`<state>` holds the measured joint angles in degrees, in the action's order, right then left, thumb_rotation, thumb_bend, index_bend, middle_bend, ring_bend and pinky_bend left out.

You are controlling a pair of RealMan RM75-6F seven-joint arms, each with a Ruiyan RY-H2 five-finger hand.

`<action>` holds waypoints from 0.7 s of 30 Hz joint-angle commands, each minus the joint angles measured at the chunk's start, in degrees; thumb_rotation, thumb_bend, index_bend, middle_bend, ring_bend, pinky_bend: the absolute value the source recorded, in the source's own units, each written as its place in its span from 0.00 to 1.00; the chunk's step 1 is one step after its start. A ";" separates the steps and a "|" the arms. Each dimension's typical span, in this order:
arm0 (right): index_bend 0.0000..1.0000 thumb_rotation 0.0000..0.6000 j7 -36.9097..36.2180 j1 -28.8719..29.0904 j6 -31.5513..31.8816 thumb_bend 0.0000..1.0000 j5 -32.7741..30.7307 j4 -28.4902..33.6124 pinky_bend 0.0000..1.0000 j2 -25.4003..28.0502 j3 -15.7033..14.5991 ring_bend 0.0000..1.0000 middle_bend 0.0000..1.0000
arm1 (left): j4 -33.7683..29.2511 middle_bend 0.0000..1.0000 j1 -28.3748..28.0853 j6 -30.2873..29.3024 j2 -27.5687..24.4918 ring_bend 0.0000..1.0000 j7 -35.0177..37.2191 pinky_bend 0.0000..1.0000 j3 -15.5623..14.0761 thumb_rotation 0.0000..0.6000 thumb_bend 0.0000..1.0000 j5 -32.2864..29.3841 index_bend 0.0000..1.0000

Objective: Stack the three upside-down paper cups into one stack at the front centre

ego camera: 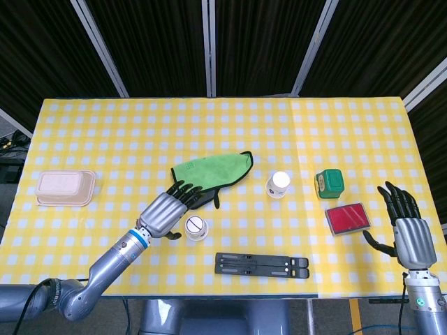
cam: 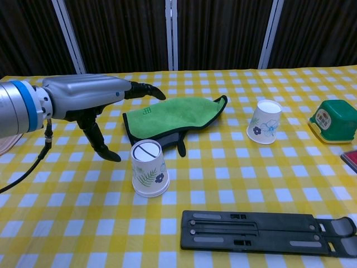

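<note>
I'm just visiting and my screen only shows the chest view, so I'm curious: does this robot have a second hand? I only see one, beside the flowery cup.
Observer: Yes. The head view shows the right hand near the right edge of the table, fingers spread, holding nothing.
Operator: Is anything lying near it?
Observer: A flat red box lies just to its left, nearer the robot than the green box.
Operator: And far over on the other side?
Observer: A beige tray sits near the table's left edge, well apart from the left hand.
</note>
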<state>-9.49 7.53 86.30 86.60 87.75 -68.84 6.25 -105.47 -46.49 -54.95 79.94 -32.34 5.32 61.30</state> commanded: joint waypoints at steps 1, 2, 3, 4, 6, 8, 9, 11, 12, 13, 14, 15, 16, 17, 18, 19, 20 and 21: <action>0.00 1.00 -0.05 0.08 -0.25 0.14 -0.15 -0.14 0.00 -0.03 0.02 0.00 0.00 | -0.60 0.00 1.85 -3.61 -0.88 0.00 0.41 0.00 -0.78 1.00 0.07 1.04 0.00; 0.00 1.00 0.02 0.11 -0.36 0.14 -0.24 -0.23 0.00 -0.09 0.03 0.00 0.00 | -0.86 0.00 2.76 -5.08 -1.39 0.00 0.97 0.00 -1.01 1.00 0.07 2.05 0.00; 0.00 1.00 0.13 0.17 -0.48 0.14 -0.31 -0.33 0.00 -0.18 0.05 0.00 0.00 | -1.11 0.00 3.86 -6.80 -1.89 0.00 1.75 0.00 -1.31 1.00 0.07 3.25 0.00; 0.00 1.00 0.36 0.28 -0.68 0.14 -0.40 -0.47 0.00 -0.34 0.07 0.00 0.00 | -1.37 0.00 5.54 -9.21 -2.66 0.00 3.03 0.00 -1.87 1.00 0.07 5.03 0.00; 0.00 1.00 0.93 0.49 -1.12 0.14 -0.50 -0.65 0.00 -0.63 0.03 0.00 0.00 | -1.53 0.00 8.35 -12.91 -4.02 0.00 5.22 0.00 -3.08 1.00 0.07 7.89 0.00; 0.00 1.00 1.62 0.76 -1.50 0.14 -0.55 -0.78 0.00 -0.99 0.06 0.00 0.00 | -1.11 0.00 11.29 -16.62 -5.46 0.00 7.22 0.00 -4.59 1.00 0.07 10.82 0.00; 0.00 1.00 2.02 0.92 -1.68 0.14 -0.63 -0.80 0.00 -1.21 0.12 0.00 0.00 | -0.68 0.00 12.77 -18.46 -6.14 0.00 8.14 0.00 -5.37 1.00 0.07 12.22 0.00; 0.00 1.00 2.52 1.18 -1.96 0.14 -0.75 -0.79 0.00 -1.51 0.25 0.00 0.00 | 0.06 0.00 14.69 -20.78 -6.99 0.00 9.31 0.00 -6.42 1.00 0.07 14.01 0.00; 0.00 1.00 2.87 1.43 -2.27 0.14 -0.88 -0.75 0.00 -1.74 0.36 0.00 0.00 | 0.75 0.00 16.07 -22.40 -7.60 0.00 10.16 0.00 -7.19 1.00 0.07 15.28 0.00; 0.00 1.00 3.51 1.90 -2.92 0.14 -1.07 -0.58 0.00 -1.96 0.53 0.00 0.00 | 1.73 0.00 17.84 -24.38 -8.31 0.00 11.35 0.00 -8.14 1.00 0.07 16.76 0.00; 0.00 1.00 3.91 2.20 -3.28 0.14 -1.17 -0.46 0.00 -2.06 0.66 0.00 0.00 | 2.23 0.00 18.69 -25.29 -8.61 0.00 12.00 0.00 -8.54 1.00 0.07 17.35 0.00; 0.00 1.00 4.63 2.71 -3.85 0.14 -1.32 -0.22 0.00 -2.21 0.92 0.00 0.00 | 2.97 0.00 19.94 -26.58 -9.00 0.00 12.96 0.00 -9.05 1.00 0.07 18.03 0.00; 0.00 1.00 5.20 3.08 -4.26 0.14 -1.43 0.01 0.00 -2.29 1.10 0.00 0.00 | 3.43 0.00 20.72 -27.33 -9.22 0.00 13.52 0.00 -9.38 1.00 0.07 18.41 0.00; 0.00 1.00 5.85 3.49 -4.68 0.14 -1.50 0.27 0.00 -2.35 1.30 0.00 0.00 | 3.89 0.00 21.48 -28.02 -9.41 0.00 14.06 0.00 -9.67 1.00 0.07 18.73 0.00; 0.00 1.00 6.60 4.06 -5.16 0.14 -1.43 0.59 0.00 -2.42 1.56 0.00 0.00 | 4.43 0.00 22.42 -28.90 -9.62 0.00 14.61 0.00 -9.97 1.00 0.07 18.81 0.00; 0.01 1.00 7.76 4.91 -5.99 0.14 -1.57 1.14 0.00 -2.51 1.99 0.00 0.00 | 5.27 0.00 23.72 -30.09 -9.79 0.00 15.44 0.00 -10.36 1.00 0.07 19.04 0.00; 0.03 1.00 8.62 5.66 -6.71 0.14 -1.56 1.65 0.00 -2.53 2.33 0.00 0.00 | 5.85 0.00 24.48 -30.77 -9.83 0.00 15.99 0.00 -10.54 1.00 0.07 19.17 0.00; 0.06 1.00 9.68 6.79 -7.83 0.14 -1.66 2.50 0.00 -2.53 2.90 0.00 0.00 | 6.72 0.00 25.53 -31.67 -9.85 0.00 16.90 0.00 -10.78 1.00 0.07 19.45 0.00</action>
<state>-1.64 12.48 80.28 85.13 88.85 -71.22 8.12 -100.21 -22.59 -85.19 70.52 -16.93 -4.68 80.12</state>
